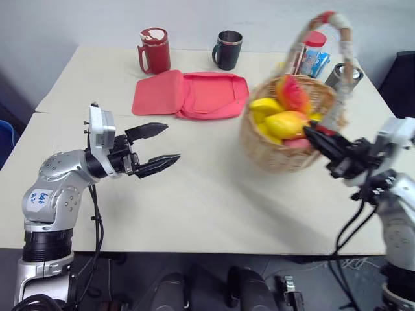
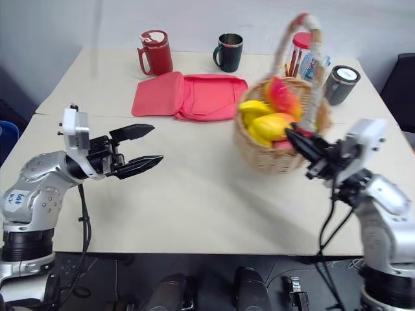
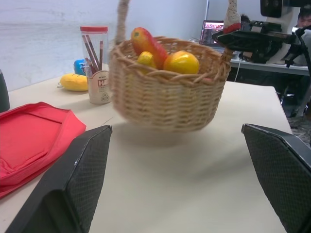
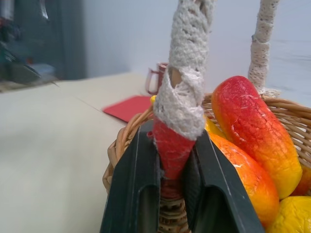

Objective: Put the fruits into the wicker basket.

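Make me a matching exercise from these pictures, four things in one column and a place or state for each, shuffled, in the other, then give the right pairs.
Things:
1. fruits
2. left gripper
3. right gripper
4. red pouch

Places or states:
A. shut on the handle of the wicker basket
B. lying flat on the table near the mugs
C. open, holding nothing
D. inside the wicker basket

Pairs: 1-D, 2-C, 3-A, 4-B
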### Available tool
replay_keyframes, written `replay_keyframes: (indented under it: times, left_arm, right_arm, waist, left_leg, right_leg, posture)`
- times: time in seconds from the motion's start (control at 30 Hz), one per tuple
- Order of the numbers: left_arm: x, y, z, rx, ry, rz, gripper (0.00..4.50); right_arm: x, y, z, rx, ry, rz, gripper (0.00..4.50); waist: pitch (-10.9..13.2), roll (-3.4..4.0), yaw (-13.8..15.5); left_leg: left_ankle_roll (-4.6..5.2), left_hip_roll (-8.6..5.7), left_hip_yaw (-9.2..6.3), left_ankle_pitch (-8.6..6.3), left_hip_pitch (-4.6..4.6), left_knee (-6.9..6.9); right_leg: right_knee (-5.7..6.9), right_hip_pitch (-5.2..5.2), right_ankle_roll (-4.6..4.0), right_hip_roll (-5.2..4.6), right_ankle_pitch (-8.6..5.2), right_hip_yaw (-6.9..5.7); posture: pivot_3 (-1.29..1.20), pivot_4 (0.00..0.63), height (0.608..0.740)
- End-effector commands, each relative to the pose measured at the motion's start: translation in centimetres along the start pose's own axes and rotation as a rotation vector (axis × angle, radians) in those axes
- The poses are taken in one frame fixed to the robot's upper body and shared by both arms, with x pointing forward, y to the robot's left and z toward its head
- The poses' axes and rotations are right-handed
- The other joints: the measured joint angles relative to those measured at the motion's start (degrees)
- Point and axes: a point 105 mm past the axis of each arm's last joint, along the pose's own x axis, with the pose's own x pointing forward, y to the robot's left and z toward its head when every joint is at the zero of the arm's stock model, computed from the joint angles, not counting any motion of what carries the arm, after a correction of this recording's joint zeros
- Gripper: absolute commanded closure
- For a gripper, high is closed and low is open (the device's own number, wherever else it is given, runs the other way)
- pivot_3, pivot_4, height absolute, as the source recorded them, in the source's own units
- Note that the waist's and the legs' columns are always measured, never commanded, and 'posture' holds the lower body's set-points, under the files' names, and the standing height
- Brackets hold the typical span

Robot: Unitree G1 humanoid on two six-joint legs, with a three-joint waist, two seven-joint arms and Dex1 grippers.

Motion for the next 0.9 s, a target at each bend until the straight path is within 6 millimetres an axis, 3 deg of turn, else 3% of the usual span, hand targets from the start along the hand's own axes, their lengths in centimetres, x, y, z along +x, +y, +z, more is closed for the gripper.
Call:
replay_keyframes:
  times: [0.03,0.33,0.53,0.73,0.83,0.9]
  left_arm:
    - [0.8,-0.2,0.3,0.045,-0.013,-0.044,0.0]
    - [0.7,1.0,0.4,0.09,-0.006,-0.032,0.0]
    - [-0.5,1.7,0.6,0.122,0.024,-0.006,0.0]
    - [-2.9,1.7,-0.1,0.121,0.093,0.089,0.0]
    - [-5.2,1.2,-2.0,0.082,0.164,0.131,0.0]
    - [-7.1,1.8,-4.0,0.039,0.219,0.221,0.0]
  right_arm:
    - [-2.0,-3.3,1.1,-0.079,-0.036,-0.093,4.26]
    - [-4.2,-9.5,-3.5,-0.014,0.065,-0.283,4.26]
    - [-4.3,-9.6,-4.2,-0.036,0.059,-0.295,2.25]
    - [-7.2,-9.2,-1.5,-0.115,0.102,-0.289,0.2]
    - [-9.3,-8.5,-0.9,-0.185,0.24,-0.229,0.05]
    - [-10.4,-9.1,-0.2,-0.256,0.298,-0.229,0.05]
  waist:
    - [0.0,0.0,-0.1]
    - [0.05,0.1,-0.21]
    - [0.09,0.2,-0.21]
    - [0.13,0.29,-0.03]
    - [0.14,0.45,-0.04]
    - [0.14,0.46,-0.08]
  left_leg:
    - [0.0,0.0,0.02,0.0,0.02,0.0]
    - [0.01,0.01,0.11,0.02,0.05,0.01]
    - [-0.02,0.03,0.1,0.04,0.05,0.0]
    - [-0.02,0.02,0.06,0.04,0.04,0.01]
    - [0.0,0.0,0.06,0.03,0.03,0.0]
    - [0.02,0.02,0.08,0.01,0.09,-0.06]
  right_leg:
    - [0.0,0.01,0.0,0.01,0.0,0.02]
    - [0.03,-0.01,0.02,0.02,0.01,0.08]
    - [0.03,-0.01,0.02,0.03,0.01,0.06]
    - [0.02,0.01,0.02,-0.01,0.01,0.06]
    - [-0.01,0.0,0.03,-0.05,0.01,0.06]
    - [-0.05,0.05,0.03,-0.04,0.01,0.07]
  posture:
    - [0.0,0.15,0.74]
    - [0.0,0.15,0.74]
    - [0.0,0.15,0.74]
    - [0.0,0.15,0.74]
    - [0.0,0.15,0.74]
    - [0.0,0.15,0.74]
